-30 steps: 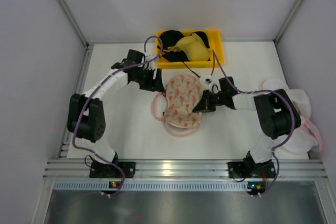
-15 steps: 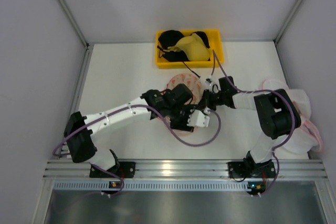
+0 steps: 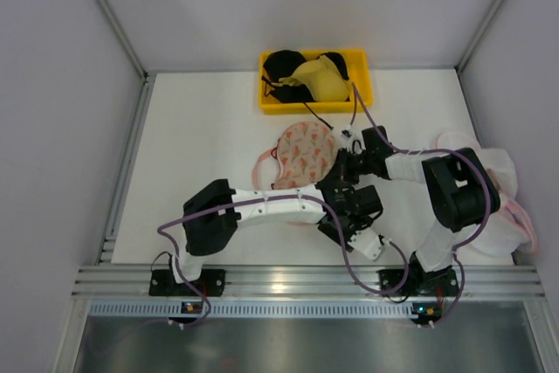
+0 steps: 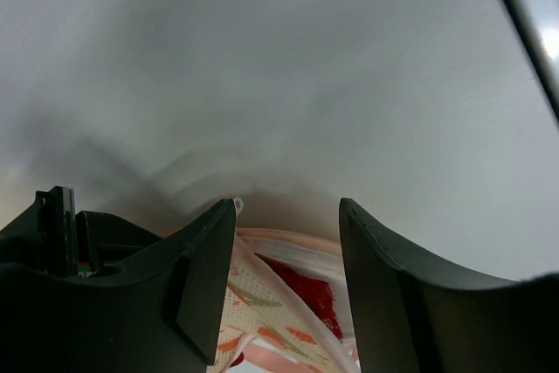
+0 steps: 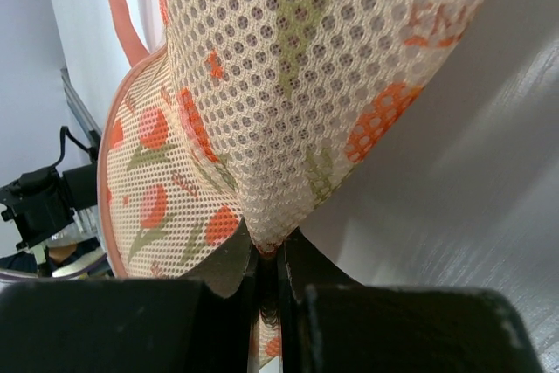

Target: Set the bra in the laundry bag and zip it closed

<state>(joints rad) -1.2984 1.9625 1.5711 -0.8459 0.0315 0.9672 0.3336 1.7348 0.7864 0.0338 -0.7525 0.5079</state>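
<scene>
A printed mesh laundry bag [image 3: 301,153] lies in the middle of the tabletop [image 3: 196,141], with its right edge pinched tight in the right end effector [image 5: 269,255]. The left end effector [image 4: 286,216] hangs at the bag's near right side, fingers spread wide and holding nothing. The red bra [image 4: 301,290] shows inside the bag's opening, low between those fingers.

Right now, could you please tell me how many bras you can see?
3 at least: the red bra inside the laundry bag mid-table, a yellow bra and a black bra in the yellow bin; more black ones may hide there.
</scene>
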